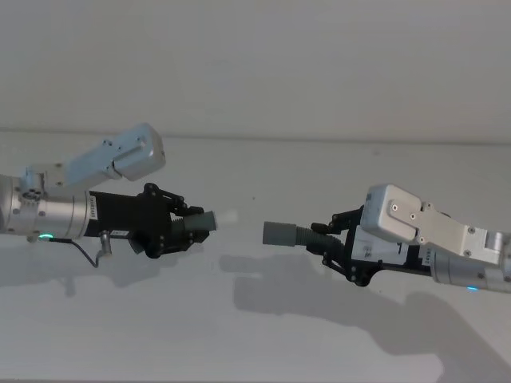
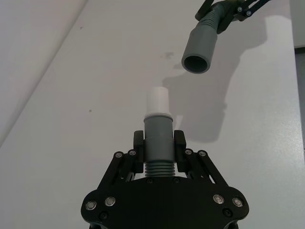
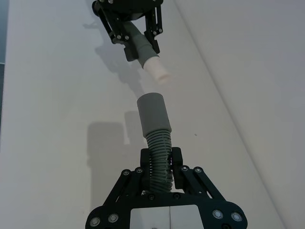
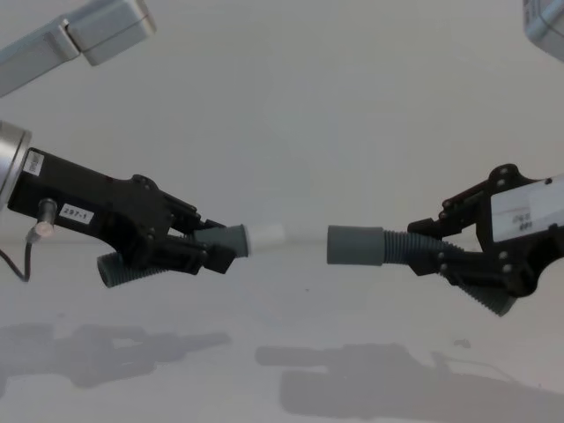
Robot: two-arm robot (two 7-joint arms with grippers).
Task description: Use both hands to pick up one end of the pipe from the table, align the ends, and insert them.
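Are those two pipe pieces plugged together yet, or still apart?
Apart. A clear gap separates the white-tipped end in the left hand from the wide sleeve in the right hand.

— How many pipe pieces did you count?
— Two: the narrow-tipped piece and the sleeve-ended piece.
— And grippers?
— Two: the left gripper and the right gripper. One table.

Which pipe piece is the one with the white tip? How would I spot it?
Start at the big off-white table and find the left gripper, held above it. The pipe piece it grips points toward the other piece, with a gap between them. Its end is a narrow white tip; the other ends in a wider, open grey sleeve.
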